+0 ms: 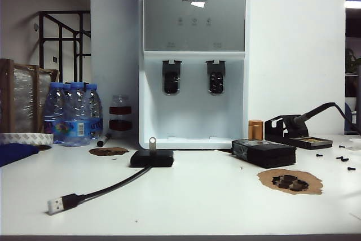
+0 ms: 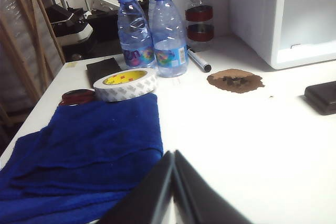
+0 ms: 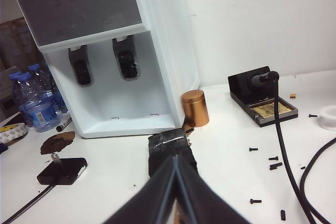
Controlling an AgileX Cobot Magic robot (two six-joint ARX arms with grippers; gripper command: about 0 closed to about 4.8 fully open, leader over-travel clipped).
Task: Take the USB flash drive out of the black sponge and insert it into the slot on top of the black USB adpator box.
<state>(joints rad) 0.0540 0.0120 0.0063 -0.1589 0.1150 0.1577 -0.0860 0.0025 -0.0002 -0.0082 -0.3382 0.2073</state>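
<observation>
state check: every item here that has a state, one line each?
USB flash drive: upright in the slot, already out of the sponge.
black USB adpator box: flat on table, cable plug unconnected.
black sponge: flat, nothing visibly stuck in it.
left gripper: shut, empty, by blue cloth.
right gripper: shut, empty, short of the sponge.
tape roll: lying flat.

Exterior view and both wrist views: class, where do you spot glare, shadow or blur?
Exterior view: bright glare patch on the water dispenser; soft shadow under the black USB adpator box. Left wrist view: the shut left gripper is near and blurred. Right wrist view: the shut right gripper blurs in front of the black sponge.
</observation>
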